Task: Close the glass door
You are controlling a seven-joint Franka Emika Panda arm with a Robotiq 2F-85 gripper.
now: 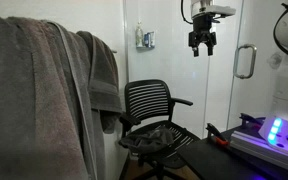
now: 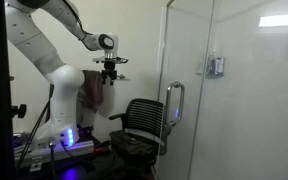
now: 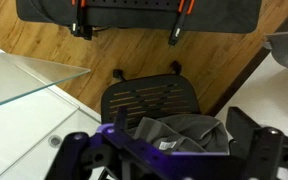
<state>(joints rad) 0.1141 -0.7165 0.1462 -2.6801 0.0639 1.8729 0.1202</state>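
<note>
Towel [image 1: 44, 90] hangs nearest, draped. Past the bench's [image 1: 191, 160] far edge the door [image 1: 227, 100] looks ajar, handle [image 1: 244, 62] untouched. Gripper [image 1: 200, 42] hovers above the chair [image 1: 149, 110], jaws spread, empty — probably clearing it before reaching across.

Arm [image 2: 32, 45] raised, elbow bent; gripper [image 1: 202, 47] pointing straight down in air, fingers [image 3: 254, 152] spread apart

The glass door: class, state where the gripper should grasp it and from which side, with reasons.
Grip the upright bar of the silver loop handle on the glass door, probably from the side where the gripper hangs open. The bar stands off the glass, leaving a finger gap; the flat frameless panel offers nothing to pinch.
</note>
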